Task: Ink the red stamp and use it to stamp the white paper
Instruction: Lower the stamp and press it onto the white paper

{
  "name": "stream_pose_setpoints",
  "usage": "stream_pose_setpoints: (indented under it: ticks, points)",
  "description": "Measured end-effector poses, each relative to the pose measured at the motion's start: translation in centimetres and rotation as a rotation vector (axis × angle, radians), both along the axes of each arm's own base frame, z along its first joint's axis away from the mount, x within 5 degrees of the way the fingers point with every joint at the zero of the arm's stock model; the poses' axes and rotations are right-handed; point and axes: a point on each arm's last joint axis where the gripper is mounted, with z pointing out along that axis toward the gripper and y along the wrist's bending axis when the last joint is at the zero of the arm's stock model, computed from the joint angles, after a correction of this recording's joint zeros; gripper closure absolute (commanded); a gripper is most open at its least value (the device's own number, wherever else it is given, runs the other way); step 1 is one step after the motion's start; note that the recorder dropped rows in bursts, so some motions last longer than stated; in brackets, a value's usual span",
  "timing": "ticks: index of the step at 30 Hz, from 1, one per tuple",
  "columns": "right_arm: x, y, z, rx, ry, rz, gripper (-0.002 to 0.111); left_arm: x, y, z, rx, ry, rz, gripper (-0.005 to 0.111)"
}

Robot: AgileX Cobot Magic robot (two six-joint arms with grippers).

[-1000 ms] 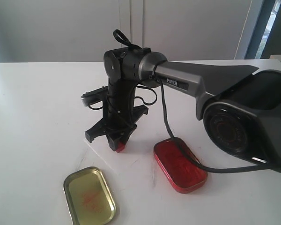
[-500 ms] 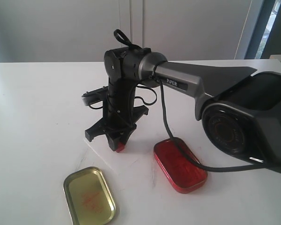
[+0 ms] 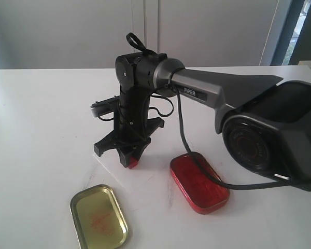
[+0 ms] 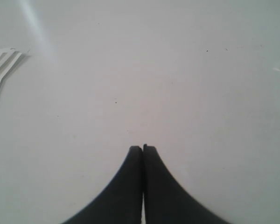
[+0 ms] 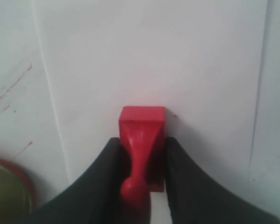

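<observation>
1. Over the white paper (image 5: 154, 56), toward its near edge in the right wrist view, sits the red stamp (image 5: 141, 135), base down and handle up between the right gripper's jaws.
2. On the table (image 3: 41, 129), the exterior view places the stamp just left of the red ink tin (image 3: 199, 182) and beyond the gold lid (image 3: 98, 215), well apart from both.
3. Handling, as a judgement: the stamp looks like light, rigid plastic with a smooth, somewhat slippery handle. The narrow handle above the flat base is the place to hold it, so the base stays level.
4. The paper looks thin and loose. It could shift or lift with the stamp if ink makes it stick.
5. The right gripper (image 5: 141, 144) is narrowly apart and clamped on the stamp's handle, with a dark finger (image 5: 107, 163) pressed against each side.
6. Whether the base is pressing on the sheet or sits just above it cannot be told for certain.
7. The left gripper (image 4: 143, 148) has its jaws together, holding nothing, above bare table.
</observation>
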Motion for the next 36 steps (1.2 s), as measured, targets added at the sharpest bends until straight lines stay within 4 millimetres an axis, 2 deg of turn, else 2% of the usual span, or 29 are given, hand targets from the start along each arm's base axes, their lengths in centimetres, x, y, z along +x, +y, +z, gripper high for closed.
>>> stream_pose_setpoints:
  ticks: [17, 36]
  points:
    - [0.0, 0.1, 0.0, 0.001, 0.006, -0.011, 0.108, 0.0, 0.0, 0.0, 0.000, 0.000, 0.000, 0.107]
    - [-0.1, 0.0, 1.9, 0.039, -0.042, -0.022, 0.108, 0.0, 0.0, 0.0, 0.000, 0.000, 0.000, 0.107]
